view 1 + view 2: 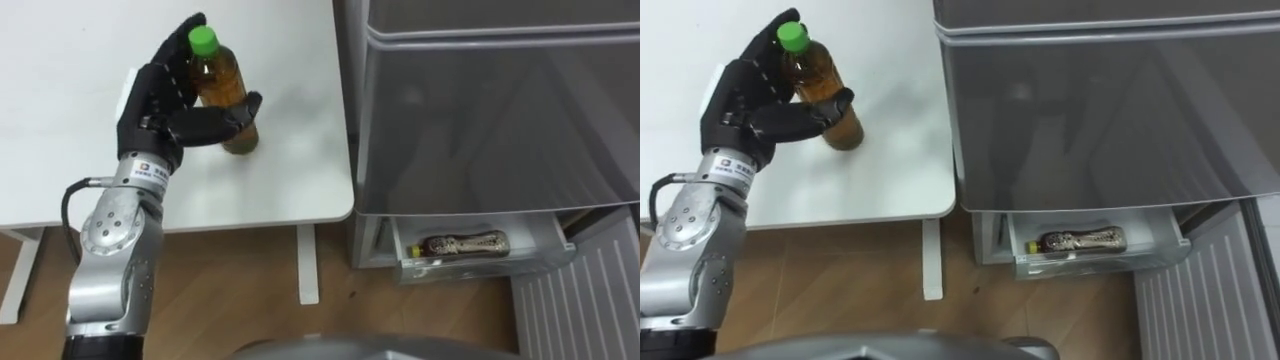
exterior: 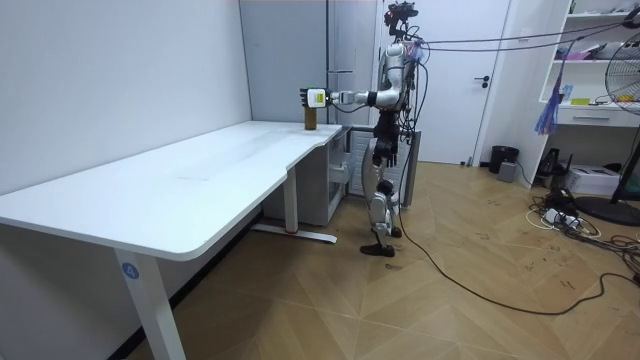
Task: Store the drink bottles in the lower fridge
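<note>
The left hand (image 1: pixel 165 105) is open at the upright bottle (image 1: pixel 222 85) on the desk (image 1: pixel 280 180), likely to carry it right into the open fridge drawer (image 1: pixel 490 264)

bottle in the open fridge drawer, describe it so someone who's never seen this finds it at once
Find the grey fridge right of the white table. At its foot a white drawer stands pulled open, and the bottle lies on its side inside. Unlike the green-capped bottle standing on the table, between the left hand's open fingers and thumb, this one lies flat and untouched.
</note>
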